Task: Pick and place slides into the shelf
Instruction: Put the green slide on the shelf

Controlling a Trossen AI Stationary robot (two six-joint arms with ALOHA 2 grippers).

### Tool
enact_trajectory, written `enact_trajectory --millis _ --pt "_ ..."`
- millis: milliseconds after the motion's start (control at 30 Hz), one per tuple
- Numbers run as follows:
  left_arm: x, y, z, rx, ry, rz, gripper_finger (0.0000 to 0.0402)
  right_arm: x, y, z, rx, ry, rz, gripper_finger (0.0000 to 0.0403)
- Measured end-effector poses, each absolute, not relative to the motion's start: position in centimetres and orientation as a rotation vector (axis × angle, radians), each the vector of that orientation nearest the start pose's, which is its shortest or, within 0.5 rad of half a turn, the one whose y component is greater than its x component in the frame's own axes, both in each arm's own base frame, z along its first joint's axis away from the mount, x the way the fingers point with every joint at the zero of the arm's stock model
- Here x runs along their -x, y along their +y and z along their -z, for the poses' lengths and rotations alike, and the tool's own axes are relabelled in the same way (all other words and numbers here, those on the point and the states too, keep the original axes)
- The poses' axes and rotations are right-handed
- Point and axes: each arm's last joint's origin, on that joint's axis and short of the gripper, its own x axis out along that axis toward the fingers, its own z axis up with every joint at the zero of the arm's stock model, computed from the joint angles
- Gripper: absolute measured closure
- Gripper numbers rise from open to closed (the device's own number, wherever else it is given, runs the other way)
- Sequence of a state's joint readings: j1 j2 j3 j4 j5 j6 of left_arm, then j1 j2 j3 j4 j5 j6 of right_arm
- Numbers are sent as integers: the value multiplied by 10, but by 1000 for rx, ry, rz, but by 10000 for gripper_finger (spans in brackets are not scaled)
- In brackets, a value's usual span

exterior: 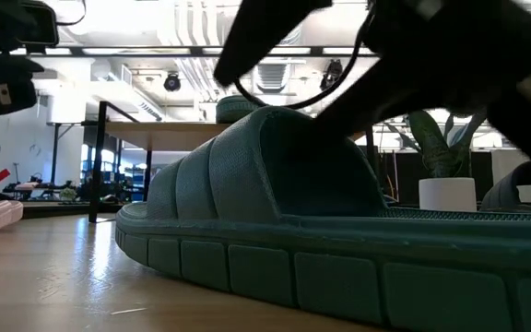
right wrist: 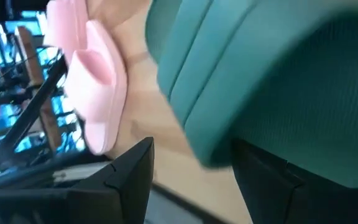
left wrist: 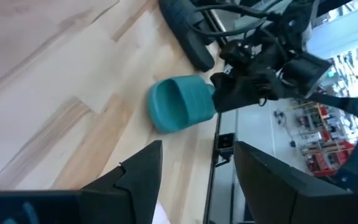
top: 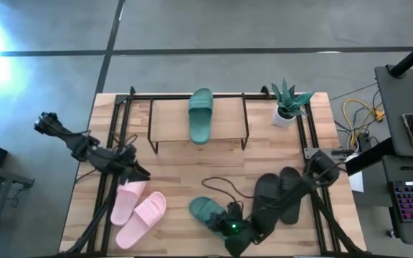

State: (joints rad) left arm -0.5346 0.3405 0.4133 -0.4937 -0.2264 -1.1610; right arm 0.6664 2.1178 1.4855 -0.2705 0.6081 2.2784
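Right gripper (top: pixel 229 228) is down low at the near edge of the table, right at the strap of the green slide (top: pixel 205 212) lying there, and its wrist view is filled with that slide's wide ribbed strap (right wrist: pixel 272 81), the two dark fingers (right wrist: pixel 129 168) standing apart on either side of it, one outside, the other tucked under the strap's edge; whether they are actually pressing on the rubber I cannot tell. From table height the same slide (exterior: pixel 275 231) sits flat on the wood, toe toward the left, the dark arm looming over it. Its partner, the other green slide (top: pixel 201 115), lies on the wooden top board of the shelf (top: pixel 171 122) at the far side of the table (a small potted plant (top: pixel 289 104) stands just off the shelf's right end). The black pair (top: pixel 278 193) lies side by side just right of the working gripper, one of them partly under the arm. Over on the left, the left gripper (top: pixel 136 172) hovers with its fingers (left wrist: pixel 138 177) apart and nothing between them, just above the pink pair (top: pixel 138 208), which lies angled near the table's left front.
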Motion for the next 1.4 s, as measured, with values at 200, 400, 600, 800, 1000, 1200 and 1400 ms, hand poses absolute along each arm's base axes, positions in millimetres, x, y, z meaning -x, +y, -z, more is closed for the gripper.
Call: enact_trajectory --millis 200,400,600,800,1000,1200,1400 --pt "-76 -38 -230 991 494 54 217 -367 239 -150 -1485 404 886 218" --pt "-69 -33 -233 990 442 83 217 -364 232 -144 -1458 484 936 320" --pt "-65 -30 -234 978 412 92 217 -366 229 -150 -1462 393 918 388" --pt "-65 -30 -234 974 411 89 217 -362 220 -208 -1368 125 940 390" --pt "-66 -31 -233 970 421 81 217 -350 200 -264 -1243 84 1010 391" --pt "-66 -31 -233 968 424 80 217 -344 151 -313 -1206 -110 1069 391" --pt "-66 -30 -232 967 423 75 217 -328 77 -360 -1134 -376 1177 391"
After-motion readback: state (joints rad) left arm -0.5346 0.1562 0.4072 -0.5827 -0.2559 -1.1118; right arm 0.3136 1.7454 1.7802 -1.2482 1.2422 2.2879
